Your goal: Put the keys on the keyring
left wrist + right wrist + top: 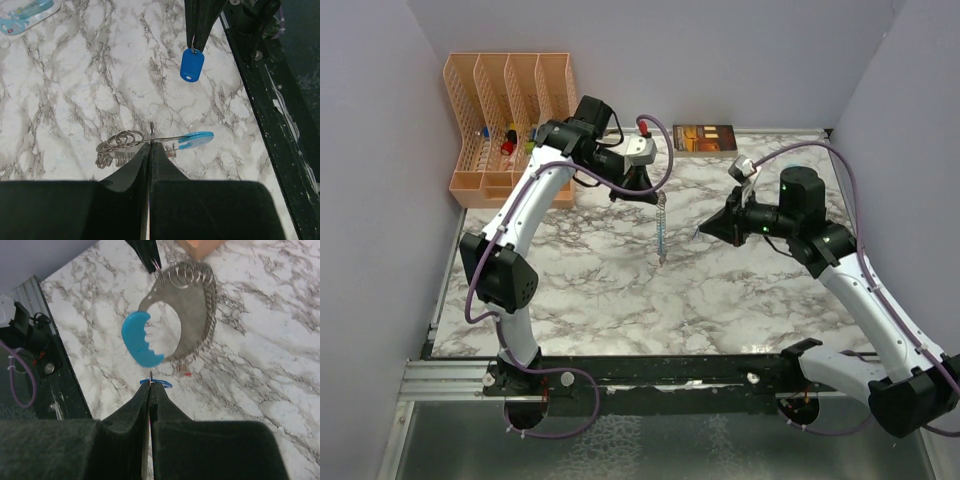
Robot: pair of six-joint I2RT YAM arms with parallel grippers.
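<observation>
My left gripper (656, 194) is shut on the keyring (663, 227), which hangs from it above the marble table. In the left wrist view the fingertips (150, 145) pinch a thin ring, with grey rings (119, 140) on the left and the light-blue strap (197, 138) on the right. My right gripper (704, 231) is shut on the ring of the dark blue key (192, 64), a short way from the keyring. The right wrist view shows that key edge-on (159, 384), just below the keyring (192, 310) and its strap (139, 340). A tiny red bit (186, 373) shows by the keyring's lower edge.
An orange slotted organizer (510, 120) holding small items stands at the back left. A dark and orange book lies at the back edge. A pale-blue see-through packet (26, 14) lies on the table. A black rail (650, 370) runs along the near edge.
</observation>
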